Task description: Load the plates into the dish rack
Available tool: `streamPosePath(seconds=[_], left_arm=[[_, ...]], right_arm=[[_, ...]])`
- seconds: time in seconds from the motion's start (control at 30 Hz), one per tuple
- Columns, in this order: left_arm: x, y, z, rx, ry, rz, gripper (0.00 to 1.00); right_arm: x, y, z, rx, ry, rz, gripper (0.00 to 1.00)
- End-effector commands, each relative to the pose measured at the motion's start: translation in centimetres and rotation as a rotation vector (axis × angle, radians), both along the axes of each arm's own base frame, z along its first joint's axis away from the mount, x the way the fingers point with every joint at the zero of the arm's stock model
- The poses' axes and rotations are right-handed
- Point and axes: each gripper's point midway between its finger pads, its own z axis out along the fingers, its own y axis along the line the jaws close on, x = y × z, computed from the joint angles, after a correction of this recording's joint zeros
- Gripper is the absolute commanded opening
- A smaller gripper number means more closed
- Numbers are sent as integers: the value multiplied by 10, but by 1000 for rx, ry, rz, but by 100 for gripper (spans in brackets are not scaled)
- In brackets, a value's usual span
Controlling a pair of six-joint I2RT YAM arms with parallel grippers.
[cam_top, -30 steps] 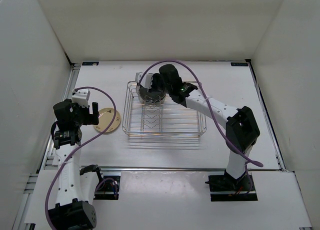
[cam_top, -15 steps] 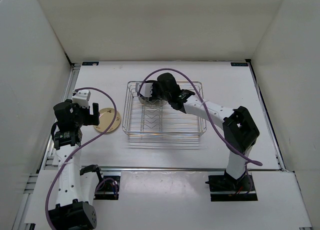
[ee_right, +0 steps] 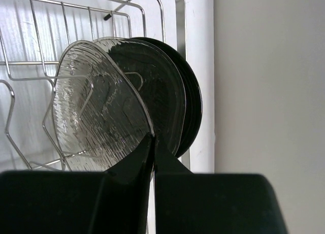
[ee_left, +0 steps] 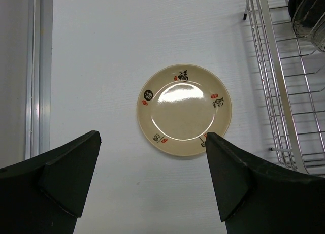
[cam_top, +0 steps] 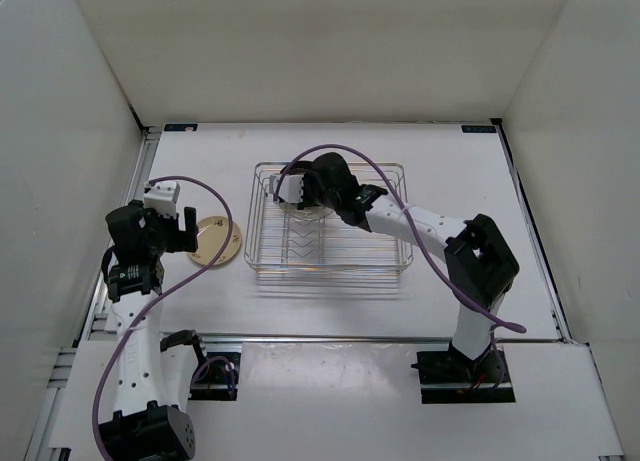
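A cream-yellow plate with small dark and red marks lies flat on the table left of the silver wire dish rack. My left gripper is open and empty, above the plate's near side. My right gripper is shut on the rim of the translucent greyish plate, which stands on edge in the rack's far left end. A black plate stands right behind it in the rack. No pale plate shows in the rack.
The rack's side wires run along the right of the left wrist view. White walls enclose the table on three sides. A metal rail runs along the table's left edge.
My right gripper has moved lower at the rack's far end with the translucent plate, settling it on edge beside the black plate. The left arm has not moved.
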Motion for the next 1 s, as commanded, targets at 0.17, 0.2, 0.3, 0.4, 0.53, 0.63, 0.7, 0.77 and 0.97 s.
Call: streamPosePath(seconds=[0.17,0.2,0.3,0.4,0.53,0.63,0.7,0.77,0.97], left_arm=[[-2,-2,5,0,-25,-10,96],[-2,-2,5,0,-25,-10,96],[-2,-2,5,0,-25,-10,96],[-2,-2,5,0,-25,-10,96],[-2,-2,5,0,-25,-10,96],[-3,1,5,0,-25,-1,96],[-3,1,5,0,-25,-1,96],[-3,1,5,0,-25,-1,96],[-3,1,5,0,-25,-1,96]], right_arm=[[-23,19,24,52,31,74,1],[-24,18,21,44,38,74,2],[-26,19,23,52,50,77,5],[-27,21,20,50,68,80,7],[-27,21,17,47,82,75,14],[-26,22,14,41,88,75,24],[-27,21,12,34,94,74,27],[-26,22,16,46,94,70,34],[-26,22,16,46,94,70,36]])
